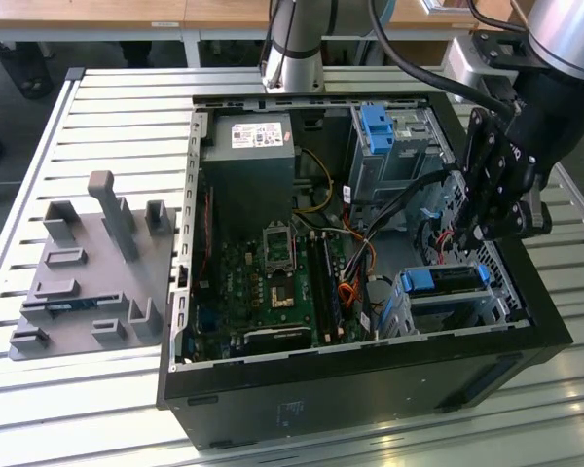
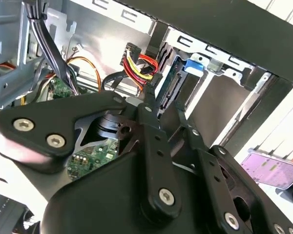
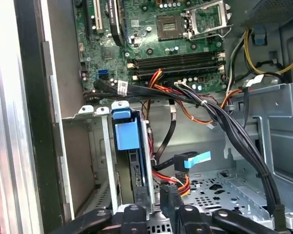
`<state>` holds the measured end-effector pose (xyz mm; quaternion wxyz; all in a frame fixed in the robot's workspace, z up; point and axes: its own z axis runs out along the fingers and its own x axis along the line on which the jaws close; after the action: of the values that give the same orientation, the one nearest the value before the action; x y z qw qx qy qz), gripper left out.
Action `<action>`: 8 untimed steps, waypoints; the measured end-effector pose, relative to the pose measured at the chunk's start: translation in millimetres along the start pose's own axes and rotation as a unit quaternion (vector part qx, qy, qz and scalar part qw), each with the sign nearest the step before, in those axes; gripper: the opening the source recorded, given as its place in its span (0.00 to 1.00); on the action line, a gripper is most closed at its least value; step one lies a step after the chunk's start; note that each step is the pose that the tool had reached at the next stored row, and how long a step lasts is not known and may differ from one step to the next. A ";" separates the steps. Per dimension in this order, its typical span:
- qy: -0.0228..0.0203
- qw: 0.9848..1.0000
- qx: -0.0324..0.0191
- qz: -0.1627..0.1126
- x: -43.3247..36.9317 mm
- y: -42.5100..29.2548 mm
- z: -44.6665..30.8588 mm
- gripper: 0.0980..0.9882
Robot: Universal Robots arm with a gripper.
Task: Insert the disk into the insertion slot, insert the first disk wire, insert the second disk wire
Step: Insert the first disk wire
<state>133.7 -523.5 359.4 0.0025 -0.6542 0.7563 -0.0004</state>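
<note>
The disk, silver-grey in a bright blue carrier, sits inside the insertion slot, a low grey metal cage at the case's front right in the exterior view. In the first wrist view the disk stands edge-on in the insertion slot. My gripper hangs just behind the disk. In both wrist views the gripper is part open and empty beside the black plug of a red, yellow and black disk wire, close to the disk's rear edge. A second disk wire with a blue tag lies loose beside it.
The open black case holds a green motherboard, a grey power supply and a taller cage with a blue latch. A thick black cable bundle runs beside the gripper. A grey fixture plate lies at the exterior view's left.
</note>
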 end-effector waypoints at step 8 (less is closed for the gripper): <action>0.000 1.000 -0.006 0.011 -8.4 -4.9 9.6 0.25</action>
<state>139.9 -515.9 349.8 -0.0017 -0.6459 0.7634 0.0040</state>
